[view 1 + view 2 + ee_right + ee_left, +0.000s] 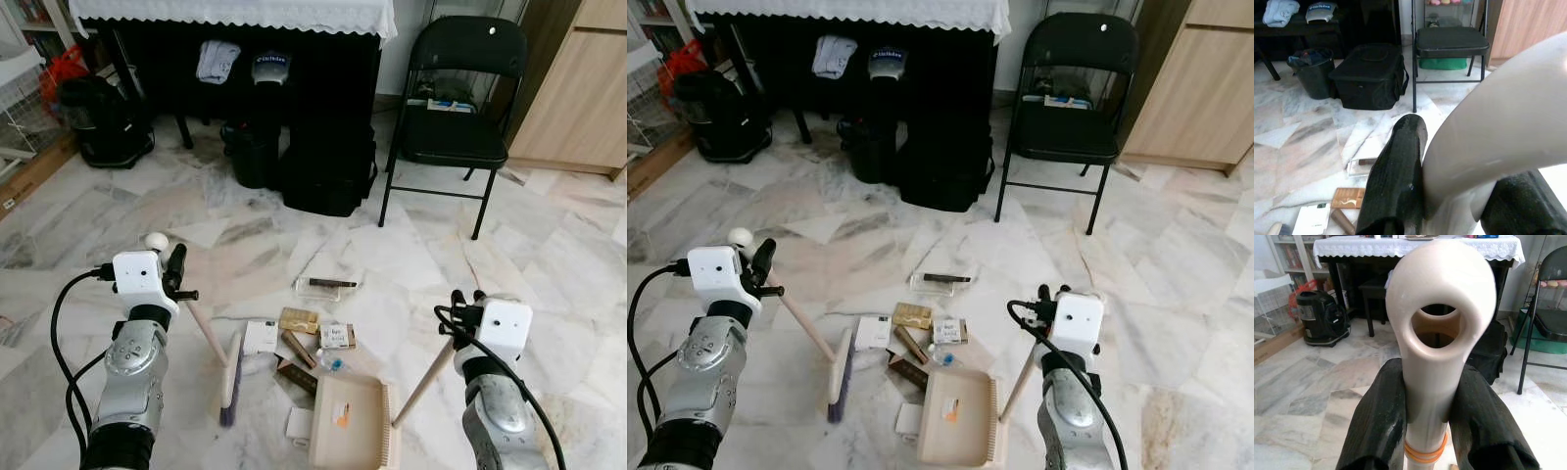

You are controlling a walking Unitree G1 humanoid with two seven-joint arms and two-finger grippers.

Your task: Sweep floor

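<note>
Broom point(227, 377) lies left of the litter point(312, 338), dustpan point(349, 423) just before it; chair point(453, 117) and bag point(328, 166) stand well behind.

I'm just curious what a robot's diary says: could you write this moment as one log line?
left end effector: shut on broom handle | right end effector: shut on dustpan handle | dustpan: on floor by litter | sweep: not done
</note>
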